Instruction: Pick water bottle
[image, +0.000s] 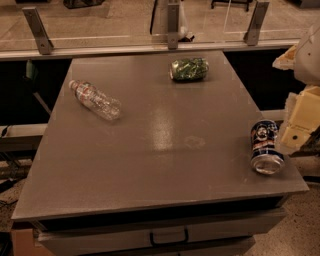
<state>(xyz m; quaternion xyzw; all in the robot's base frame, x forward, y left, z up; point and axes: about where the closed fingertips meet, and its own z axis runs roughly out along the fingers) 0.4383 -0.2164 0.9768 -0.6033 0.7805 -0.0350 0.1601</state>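
The water bottle (95, 100) is clear ribbed plastic with a red-and-white label band near its neck. It lies on its side at the far left of the grey table (150, 160), with its cap pointing to the far left corner. My gripper (301, 117) is a pale yellow and white shape at the right edge of the view. It is just off the table's right side, far from the bottle and holding nothing that I can see.
A crushed green can (189, 69) lies at the far middle of the table. A dark blue soda can (265, 146) lies on its side near the right edge, close to my gripper. A glass railing with metal posts (172, 25) stands behind the table. A drawer handle (167, 236) shows below the front edge.
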